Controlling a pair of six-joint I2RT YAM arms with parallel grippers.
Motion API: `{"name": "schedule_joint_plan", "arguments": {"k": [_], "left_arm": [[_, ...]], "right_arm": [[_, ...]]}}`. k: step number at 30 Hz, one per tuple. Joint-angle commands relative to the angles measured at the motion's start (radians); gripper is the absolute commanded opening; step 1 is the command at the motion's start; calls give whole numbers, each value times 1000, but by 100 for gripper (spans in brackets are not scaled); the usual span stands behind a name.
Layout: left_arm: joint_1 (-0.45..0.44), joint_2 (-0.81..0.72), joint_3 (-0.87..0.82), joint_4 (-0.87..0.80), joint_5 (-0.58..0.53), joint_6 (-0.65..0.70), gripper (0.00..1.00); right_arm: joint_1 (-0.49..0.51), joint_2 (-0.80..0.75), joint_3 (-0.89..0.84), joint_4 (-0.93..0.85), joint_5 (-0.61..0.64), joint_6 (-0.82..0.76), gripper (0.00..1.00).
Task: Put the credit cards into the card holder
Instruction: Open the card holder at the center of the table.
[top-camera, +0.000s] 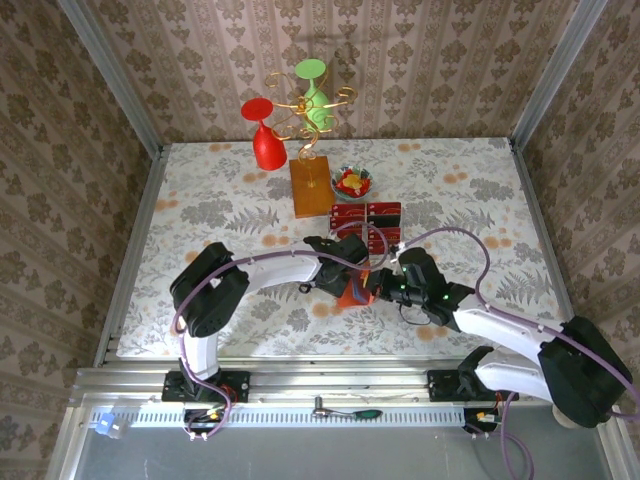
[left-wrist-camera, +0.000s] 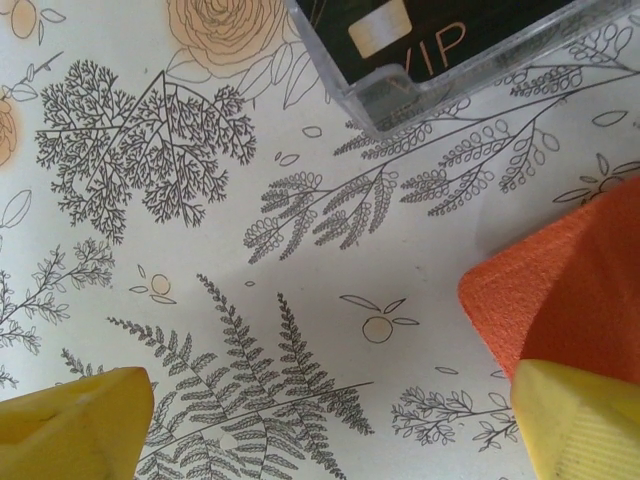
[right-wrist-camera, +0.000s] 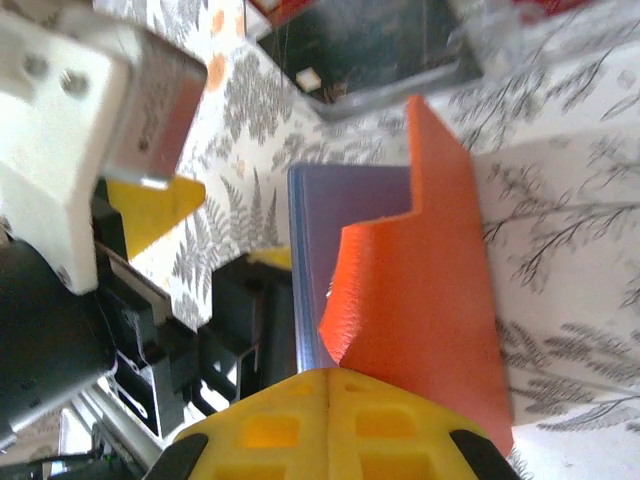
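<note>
The orange card holder (top-camera: 352, 294) lies open on the table between the two grippers. Its purple lining (right-wrist-camera: 350, 200) shows in the right wrist view. My right gripper (right-wrist-camera: 330, 385) is shut, pinching the edge of the holder's raised orange flap (right-wrist-camera: 420, 290). My left gripper (left-wrist-camera: 325, 430) hovers open just above the tablecloth, nothing between its yellow fingertips (left-wrist-camera: 70, 425), with the holder (left-wrist-camera: 570, 290) against its right finger. The credit cards (top-camera: 365, 214), red with black bands, sit in a clear tray just beyond the holder; a black "VIP" card (left-wrist-camera: 440, 40) shows in it.
A brown wooden block (top-camera: 311, 187) with a wire stand holding a red glass (top-camera: 266, 140) and a green glass stands at the back. A small bowl of candies (top-camera: 352, 181) is next to it. The clear tray's corner (left-wrist-camera: 400, 105) is close ahead of the left gripper.
</note>
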Motion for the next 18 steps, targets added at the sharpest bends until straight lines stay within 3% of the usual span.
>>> {"name": "schedule_joint_plan", "arguments": {"k": [1, 10, 18], "left_arm": [[-8, 19, 38, -38, -18, 12, 93], [-8, 39, 91, -67, -16, 29, 92], [-10, 51, 120, -80, -16, 30, 92]], "right_arm": [[-44, -36, -33, -22, 28, -28, 0], [-117, 27, -98, 44, 27, -38, 2], [-125, 45, -97, 69, -23, -77, 13]]}}
